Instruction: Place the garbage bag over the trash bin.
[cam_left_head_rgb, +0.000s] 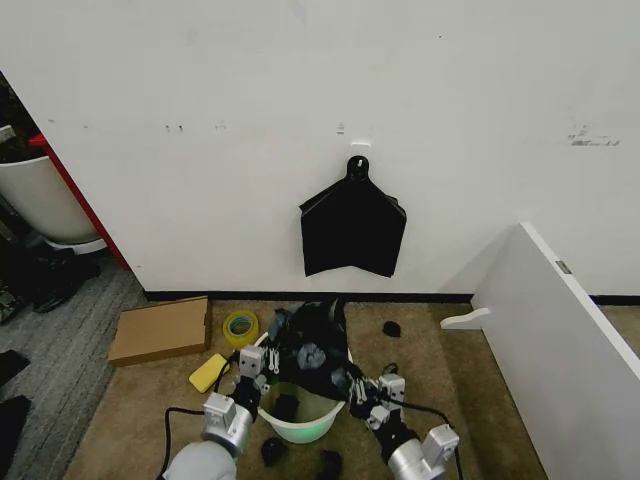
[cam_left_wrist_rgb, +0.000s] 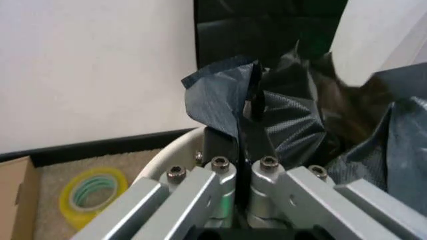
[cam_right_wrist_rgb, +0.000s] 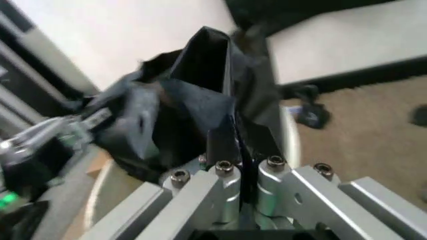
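The wall (cam_left_head_rgb: 200, 120) fills the back of the scene, with a white board (cam_left_head_rgb: 560, 330) leaning at the right and carpet (cam_left_head_rgb: 140, 410) below. The bin (cam_left_head_rgb: 300, 425) stands on the carpet close to the robot, and it serves as the landmark here. Behind the bin, up on the wall, hangs a flat black bundle (cam_left_head_rgb: 352, 230). Left of the bin lie a cardboard box (cam_left_head_rgb: 160, 330), a tape roll (cam_left_head_rgb: 240, 327) and a yellow sponge (cam_left_head_rgb: 208, 372); small black scraps (cam_left_head_rgb: 392, 328) lie right of and in front of it.

The bag (cam_left_head_rgb: 318, 355) sits rumpled over the bin's far rim, partly hanging inside, not yet spread around the mouth.

The left claw (cam_left_head_rgb: 255, 365) is at the bin's left rim; its wrist view shows the jaws closed tight with a fold of bag pinched between them. The right claw (cam_left_head_rgb: 378, 392) is at the bin's right rim, likewise clamped on a strip of the film.

The step looks like stretching the bag's mouth over the rim. To do it well, I judge both claws should pull apart evenly, keep the film taut but not strained, since it is thin and could tear or slip, then lower the edge outside the rim on both sides without tipping the light bin.
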